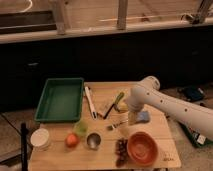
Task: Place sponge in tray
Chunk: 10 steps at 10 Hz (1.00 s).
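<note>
Your sponge (pixel 144 117) sits on the counter (pixel 106 156) towards its right side. It is a small blue-grey block just beyond the orange bowl (pixel 142 148) and well apart from the tray (pixel 59 100), which lies at the counter's far left. The gripper (pixel 132 119) hangs at the end of the white arm, low over the counter and just beside the sponge on its left. It may be touching the sponge, but you cannot tell that, nor whether the gripper is spread or pressed together, because the wrist hides its working end.

Expect the sponge to be very light and soft. It will probably squash rather than resist, so a firm close should do it no harm, and its rough surface ought not to slip. The risk runs the other way: being so light, it may skid or tip if you nudge one side before the other is met. Take it across the middle, on two opposite side faces, coming straight down and low enough to catch the body, not just the top edge.

A fork (pixel 116 125) lies just left of the gripper, so keep clear on that side. Long utensils (pixel 90 100) lie between sponge and tray. Carry high enough to pass over them and the tray's raised wall before you let go.
</note>
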Tool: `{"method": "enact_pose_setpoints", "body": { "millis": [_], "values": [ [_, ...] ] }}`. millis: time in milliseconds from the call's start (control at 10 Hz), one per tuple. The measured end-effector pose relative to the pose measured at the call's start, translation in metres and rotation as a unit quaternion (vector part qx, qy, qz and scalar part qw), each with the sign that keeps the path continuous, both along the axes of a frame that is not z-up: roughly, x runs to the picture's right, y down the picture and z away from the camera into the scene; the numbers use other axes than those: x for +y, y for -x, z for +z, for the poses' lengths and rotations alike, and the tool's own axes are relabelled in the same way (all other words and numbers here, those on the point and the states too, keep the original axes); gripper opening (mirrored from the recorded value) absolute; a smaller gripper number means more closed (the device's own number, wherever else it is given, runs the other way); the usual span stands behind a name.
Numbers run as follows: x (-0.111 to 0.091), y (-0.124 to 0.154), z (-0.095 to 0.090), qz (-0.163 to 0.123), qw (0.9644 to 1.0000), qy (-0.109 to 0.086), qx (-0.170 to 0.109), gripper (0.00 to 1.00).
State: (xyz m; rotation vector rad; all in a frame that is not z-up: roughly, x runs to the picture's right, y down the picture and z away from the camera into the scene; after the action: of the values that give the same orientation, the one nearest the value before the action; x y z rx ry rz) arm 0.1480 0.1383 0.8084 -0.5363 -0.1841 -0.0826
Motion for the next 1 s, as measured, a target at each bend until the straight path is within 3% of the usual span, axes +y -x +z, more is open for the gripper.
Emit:
{"method": "enact_pose_setpoints", "body": {
  "millis": [1000],
  "values": [
    [0.027, -0.054, 0.036, 0.024, 0.9985, 0.044, 0.022, 0.80]
  ]
}}
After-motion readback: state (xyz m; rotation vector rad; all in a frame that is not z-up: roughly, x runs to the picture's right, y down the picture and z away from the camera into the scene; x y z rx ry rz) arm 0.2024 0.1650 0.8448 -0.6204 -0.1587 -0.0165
